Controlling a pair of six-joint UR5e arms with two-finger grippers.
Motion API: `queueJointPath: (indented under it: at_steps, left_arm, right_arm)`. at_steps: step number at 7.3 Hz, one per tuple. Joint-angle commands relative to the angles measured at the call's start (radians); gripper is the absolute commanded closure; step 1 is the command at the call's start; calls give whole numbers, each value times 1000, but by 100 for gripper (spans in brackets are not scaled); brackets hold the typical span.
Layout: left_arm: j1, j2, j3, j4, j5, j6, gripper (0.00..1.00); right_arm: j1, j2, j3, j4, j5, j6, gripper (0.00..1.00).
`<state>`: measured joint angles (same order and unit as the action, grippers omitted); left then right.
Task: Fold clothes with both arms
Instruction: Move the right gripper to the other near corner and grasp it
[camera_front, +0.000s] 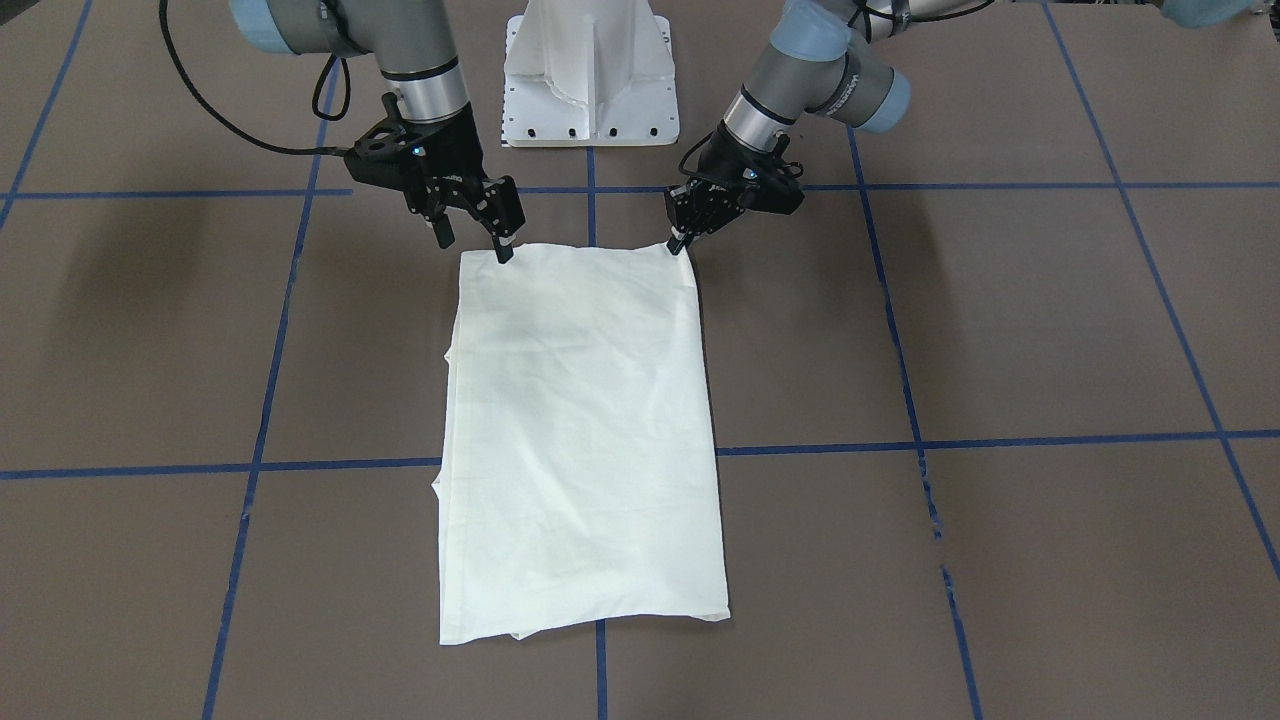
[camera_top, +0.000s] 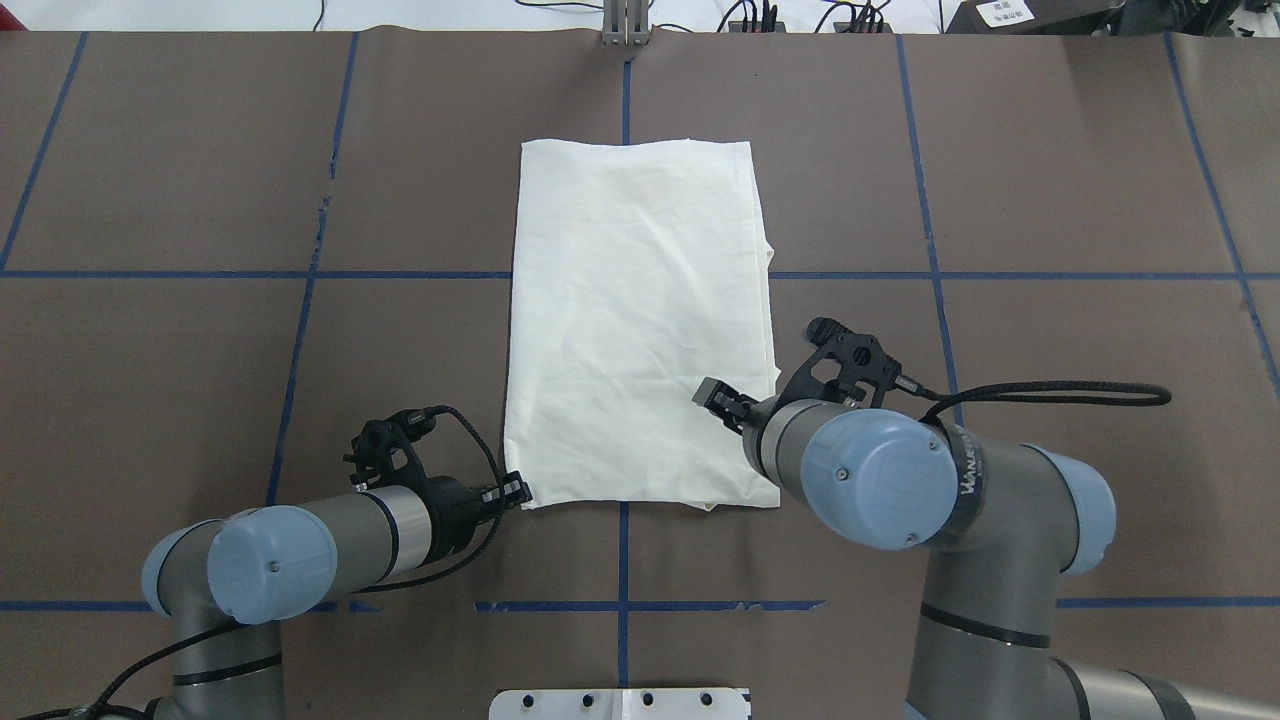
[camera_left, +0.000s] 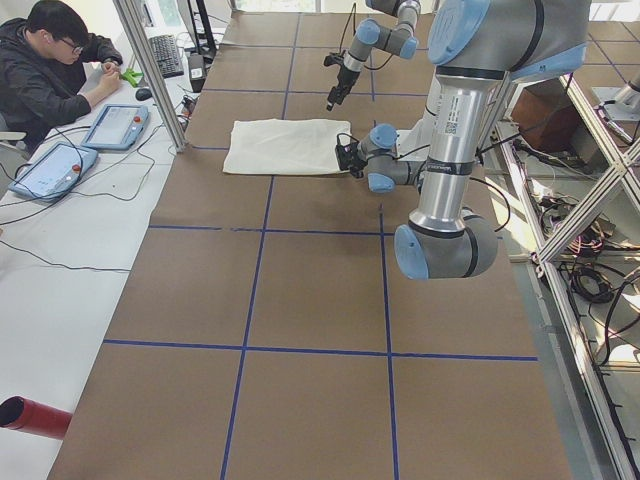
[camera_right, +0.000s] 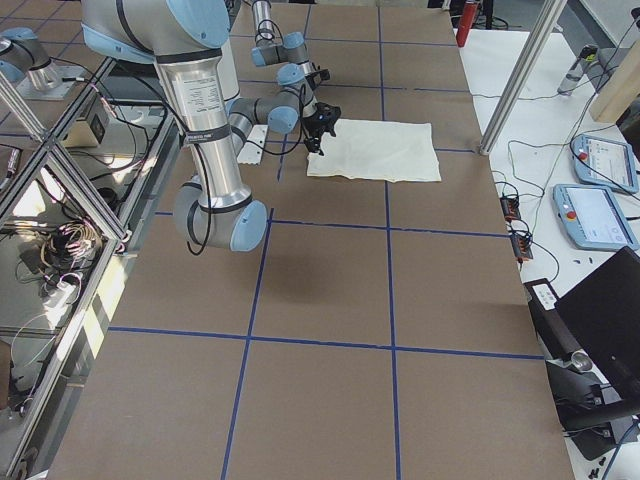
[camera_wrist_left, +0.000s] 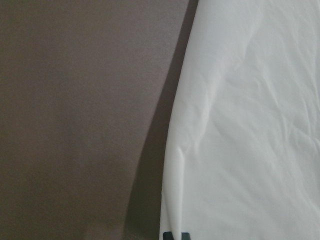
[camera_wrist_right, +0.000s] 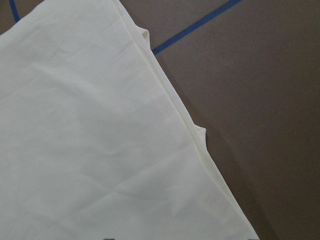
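The clothes (camera_front: 580, 420) lie folded into a long plain cream rectangle in the middle of the table, with no print showing. My left gripper (camera_front: 681, 244) is at the near left corner (camera_top: 530, 495), fingers together and shut on the cloth edge. The left wrist view shows that edge (camera_wrist_left: 172, 200) slightly raised over its shadow. My right gripper (camera_front: 474, 246) is open at the near right corner. One of its fingers (camera_front: 505, 250) rests over the cloth and the other is off it, over the table. The right wrist view shows the cloth's layered edge (camera_wrist_right: 195, 135).
The white pedestal base (camera_front: 590, 75) stands on the near side of the cloth between the arms. Blue tape lines (camera_top: 625, 605) grid the brown table. A person (camera_left: 50, 70) sits at a side desk with tablets (camera_left: 115, 125). A red cylinder (camera_left: 35, 417) lies at the desk's near end.
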<state>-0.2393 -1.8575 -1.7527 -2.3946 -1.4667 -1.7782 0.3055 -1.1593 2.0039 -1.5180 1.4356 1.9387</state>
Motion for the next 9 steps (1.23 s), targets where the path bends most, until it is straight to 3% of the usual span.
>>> queueJointPath:
  at_steps: [1, 4, 9]
  left_arm:
    - [-2, 0, -4, -1, 0, -1, 100]
    - [-3, 1, -10, 0, 0, -1, 100]
    - [-3, 4, -11, 0, 0, -1, 100]
  right_arm:
    - [-72, 38, -40, -85, -20, 140, 22]
    - [-88, 102, -169, -76, -41, 178, 21]
    - [-98, 147, -226, -74, -84, 220, 17]
